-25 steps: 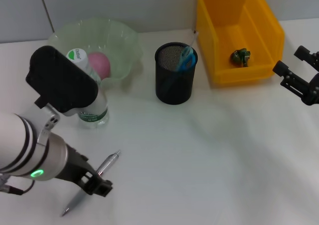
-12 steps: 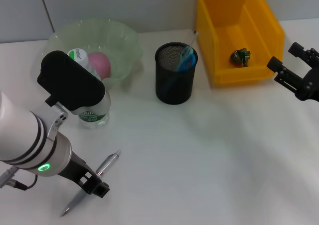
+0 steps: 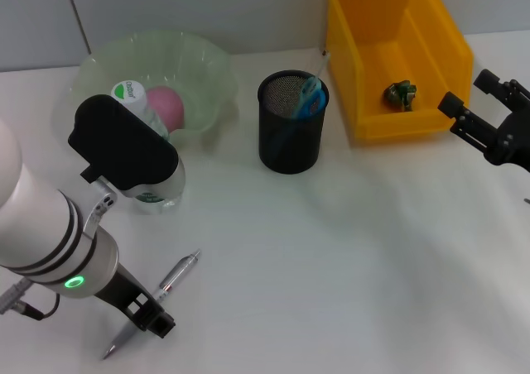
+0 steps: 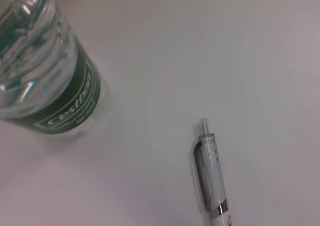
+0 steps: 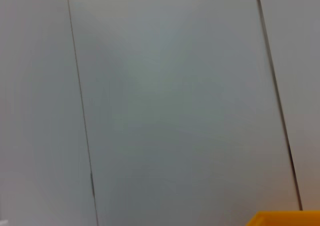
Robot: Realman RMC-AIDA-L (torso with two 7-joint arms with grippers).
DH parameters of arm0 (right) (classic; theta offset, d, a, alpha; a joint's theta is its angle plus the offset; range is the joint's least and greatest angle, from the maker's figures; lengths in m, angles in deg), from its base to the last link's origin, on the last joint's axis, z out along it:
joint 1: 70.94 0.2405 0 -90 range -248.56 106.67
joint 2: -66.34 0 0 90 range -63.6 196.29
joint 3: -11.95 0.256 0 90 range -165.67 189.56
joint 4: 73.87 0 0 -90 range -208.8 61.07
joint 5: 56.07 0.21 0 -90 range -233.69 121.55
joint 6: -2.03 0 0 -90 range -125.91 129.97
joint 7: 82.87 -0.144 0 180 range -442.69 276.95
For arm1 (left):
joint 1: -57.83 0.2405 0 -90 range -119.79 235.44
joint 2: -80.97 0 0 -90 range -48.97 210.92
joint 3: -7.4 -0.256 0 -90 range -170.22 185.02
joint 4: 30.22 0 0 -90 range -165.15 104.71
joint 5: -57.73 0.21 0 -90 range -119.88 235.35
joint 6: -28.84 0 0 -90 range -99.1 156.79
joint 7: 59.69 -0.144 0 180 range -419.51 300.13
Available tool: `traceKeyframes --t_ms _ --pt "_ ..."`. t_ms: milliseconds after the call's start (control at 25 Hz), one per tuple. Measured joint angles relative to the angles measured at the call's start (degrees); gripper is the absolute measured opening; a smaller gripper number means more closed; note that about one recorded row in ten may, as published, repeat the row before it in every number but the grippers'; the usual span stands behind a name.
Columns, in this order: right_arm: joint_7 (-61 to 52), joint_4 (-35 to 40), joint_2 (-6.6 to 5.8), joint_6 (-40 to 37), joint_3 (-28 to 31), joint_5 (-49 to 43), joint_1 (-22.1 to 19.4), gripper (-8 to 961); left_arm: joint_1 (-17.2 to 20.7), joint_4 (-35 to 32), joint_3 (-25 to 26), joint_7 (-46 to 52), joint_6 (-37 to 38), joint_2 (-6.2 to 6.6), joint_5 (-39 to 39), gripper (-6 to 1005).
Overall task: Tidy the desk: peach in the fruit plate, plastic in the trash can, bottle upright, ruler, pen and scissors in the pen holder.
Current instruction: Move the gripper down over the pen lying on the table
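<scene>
Now, from the head camera, I see the pen lying flat on the table, close to me on my left side. It lies slanted: its clip end points up and away toward the pen holder, and its tip points back toward me. My left gripper sits right over the lower half of the pen. I cannot tell if its fingers are apart or together. My right gripper is far off, near the yellow bin, with its fingers apart and nothing in them. So the left arm is much nearer to the pen.

Next, from the left wrist camera, I see the clip end of the pen on the bare table, with the standing bottle off to one side and not touching it. My own fingers do not show.

Last, the right wrist camera shows only a wall and a corner of the yellow bin.
</scene>
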Motion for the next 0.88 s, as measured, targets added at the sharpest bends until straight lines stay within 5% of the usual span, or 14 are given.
traceKeyframes --t_ms 280,440,600,880 --pt "-0.22 0.37 -0.16 -0.8 -1.57 -1.81 0.03 758 -0.42 1.05 -0.07 -0.01 0.12 0.0 -0.02 706" --pt "-1.98 5.01 -0.81 -4.51 -7.47 -4.68 -1.42 758 -0.78 1.17 -0.08 -0.01 0.32 0.0 -0.2 699" --pt "-6.55 12.61 -2.19 -7.14 -14.94 -11.07 -2.65 758 -1.19 1.18 -0.08 -0.01 0.49 0.0 -0.28 691" --pt "-8.39 14.18 -3.89 -11.36 -16.58 -20.94 -0.68 756 -1.78 1.25 -0.02 0.01 0.59 0.0 -0.5 677"
